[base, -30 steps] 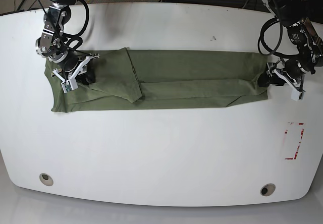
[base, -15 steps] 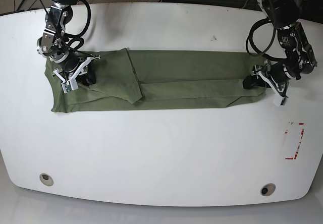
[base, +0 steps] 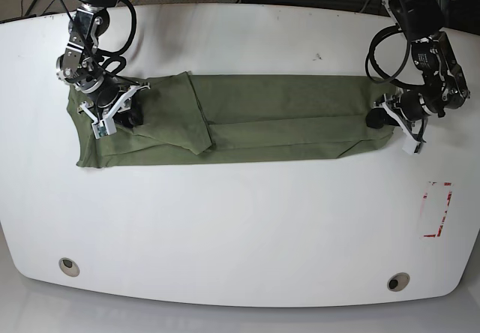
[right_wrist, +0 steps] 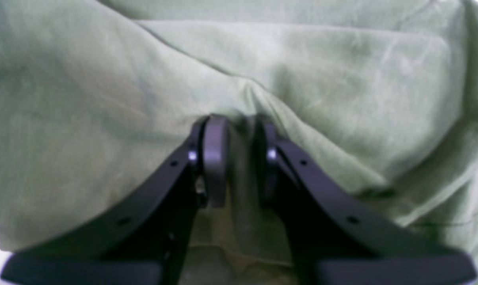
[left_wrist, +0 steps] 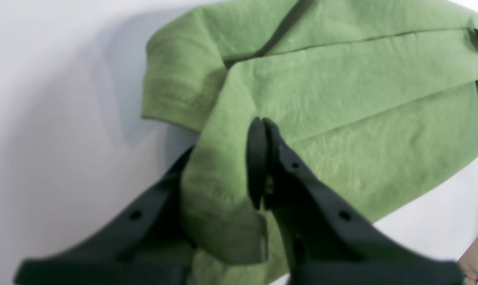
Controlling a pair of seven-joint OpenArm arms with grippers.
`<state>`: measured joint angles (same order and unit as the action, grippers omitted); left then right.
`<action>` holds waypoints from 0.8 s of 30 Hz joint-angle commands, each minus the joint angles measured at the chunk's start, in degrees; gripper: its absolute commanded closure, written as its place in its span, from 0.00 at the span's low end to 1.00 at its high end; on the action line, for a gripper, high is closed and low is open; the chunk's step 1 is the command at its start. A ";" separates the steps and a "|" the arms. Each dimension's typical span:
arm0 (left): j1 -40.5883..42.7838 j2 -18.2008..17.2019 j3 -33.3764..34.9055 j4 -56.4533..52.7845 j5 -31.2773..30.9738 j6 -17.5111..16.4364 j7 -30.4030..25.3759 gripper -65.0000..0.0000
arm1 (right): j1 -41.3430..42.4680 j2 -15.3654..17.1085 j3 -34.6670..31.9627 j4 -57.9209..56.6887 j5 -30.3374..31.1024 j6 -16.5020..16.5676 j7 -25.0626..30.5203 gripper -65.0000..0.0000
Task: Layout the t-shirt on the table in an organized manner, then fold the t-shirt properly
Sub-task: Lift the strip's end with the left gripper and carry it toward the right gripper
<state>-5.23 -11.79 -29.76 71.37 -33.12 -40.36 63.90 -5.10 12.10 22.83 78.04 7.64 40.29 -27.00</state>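
Note:
The olive-green t-shirt [base: 285, 119] lies on the white table [base: 240, 220] as a long folded strip running left to right. My right gripper [base: 112, 115] is over the strip's left end. In the right wrist view this gripper [right_wrist: 240, 126] is shut on a pinched ridge of the t-shirt [right_wrist: 341, 91]. My left gripper [base: 379, 119] is at the strip's right end. In the left wrist view this gripper [left_wrist: 223, 138] is shut on a thick fold of the t-shirt [left_wrist: 341, 99], with one finger hidden under the cloth.
A red tape mark [base: 436, 209] sits near the table's right edge. Two round grommet holes [base: 68, 266] [base: 397, 281] are near the front edge. Cables and dark gear lie beyond the far edge. Bare table [left_wrist: 44, 118] lies beside the shirt's right end.
My left gripper has moved left along the table, pushing the shirt's right end slightly inward. My right gripper has stayed at the left end.

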 commanded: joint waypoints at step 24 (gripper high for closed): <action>2.82 2.69 26.64 35.31 1.61 0.36 5.51 0.94 | 0.22 -0.27 -0.28 -0.46 -4.25 -0.29 -5.39 0.81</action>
<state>-1.39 -10.09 -3.60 105.67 -30.74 -39.90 70.76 -4.51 11.62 22.79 78.06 7.25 40.49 -27.22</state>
